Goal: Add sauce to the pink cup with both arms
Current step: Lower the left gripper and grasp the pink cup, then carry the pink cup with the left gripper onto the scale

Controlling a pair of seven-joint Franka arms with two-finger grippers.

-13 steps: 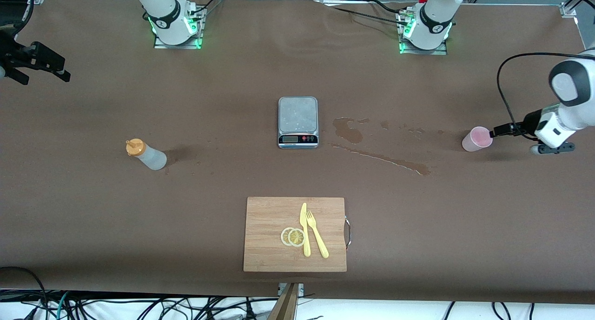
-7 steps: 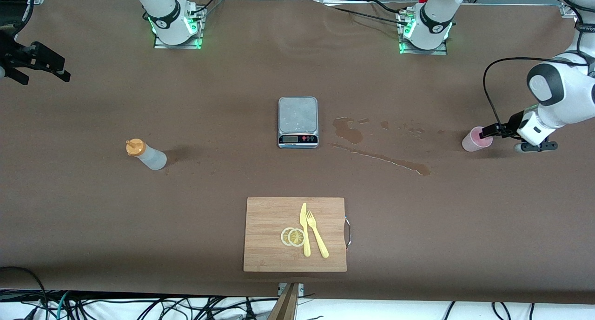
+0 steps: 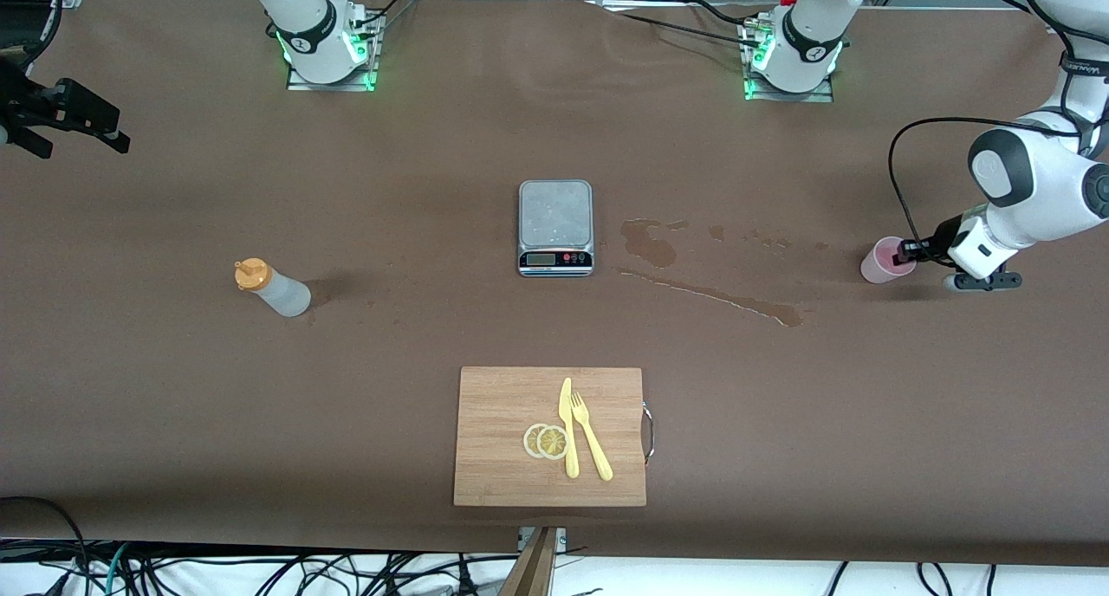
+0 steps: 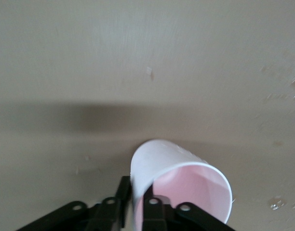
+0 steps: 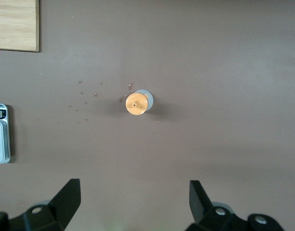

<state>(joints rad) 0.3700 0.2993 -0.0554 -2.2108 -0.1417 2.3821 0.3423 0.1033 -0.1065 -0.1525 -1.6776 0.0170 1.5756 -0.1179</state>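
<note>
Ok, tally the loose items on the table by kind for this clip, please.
Squeeze bottle: 1
Pink cup: 1
Scale: 1
Cutting board: 1
Lemon slices: 2
Plastic knife: 1
Plastic fork: 1
Total: 8

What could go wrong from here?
1. The left gripper pinches only one wall of the pink cup at its rim; the thin cup may flex, tilt or slip when lifted.
2. Wet spill streaks lie between cup and scale; a cup set there might slide.
3. The open right gripper hangs high, away from the sauce bottle.
</note>
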